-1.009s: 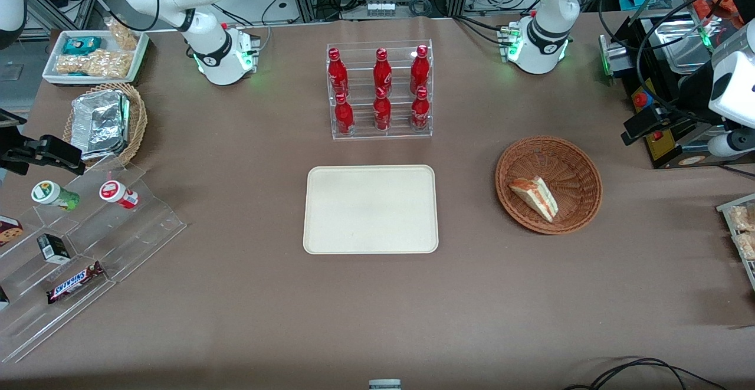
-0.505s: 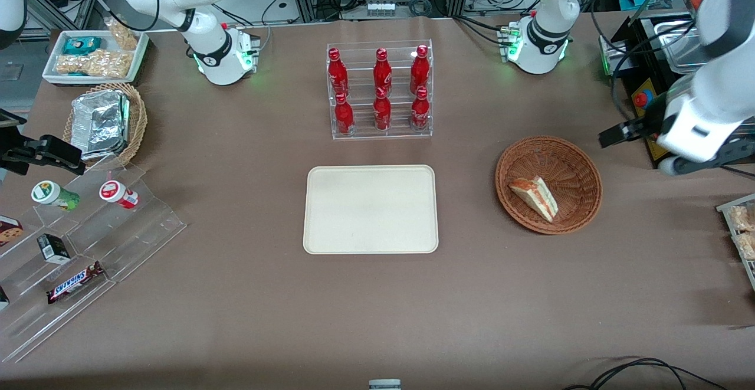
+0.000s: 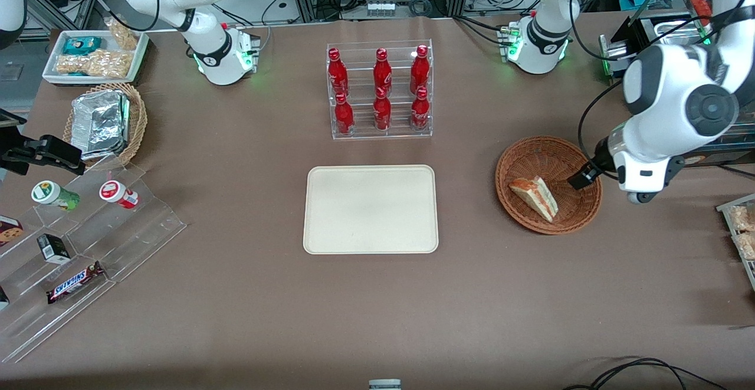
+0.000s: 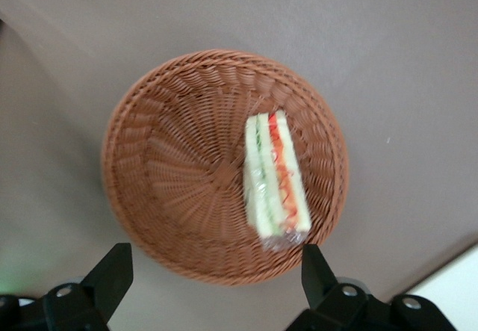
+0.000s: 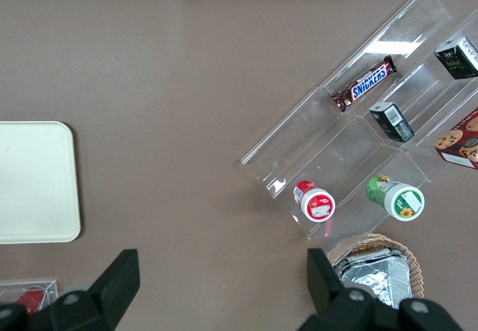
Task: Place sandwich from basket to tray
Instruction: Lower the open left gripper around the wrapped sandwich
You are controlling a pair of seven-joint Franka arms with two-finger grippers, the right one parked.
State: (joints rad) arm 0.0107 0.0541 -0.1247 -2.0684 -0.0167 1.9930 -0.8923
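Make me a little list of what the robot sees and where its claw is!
sandwich: lying in the basket, wrapped, filling stripes showing
basket: round brown wicker, on the table toward the working arm's end
tray: cream, nothing on it
claw: open, above the basket's edge, holding nothing
sandwich moved to tray: not yet

Woven wicker on the basket (image 3: 548, 153), reddish-brown, ribbed and rough to the eye. The sandwich (image 3: 534, 197) sits in it under clear, shiny wrap, soft white bread showing through. The tray (image 3: 370, 209) looks smooth, matt cream plastic. The table (image 3: 377, 307) wears a matt brown paper-like cover. Hovering above the basket with fingers spread wide, the gripper (image 4: 216, 275) shows matt black fingers (image 4: 110, 279).
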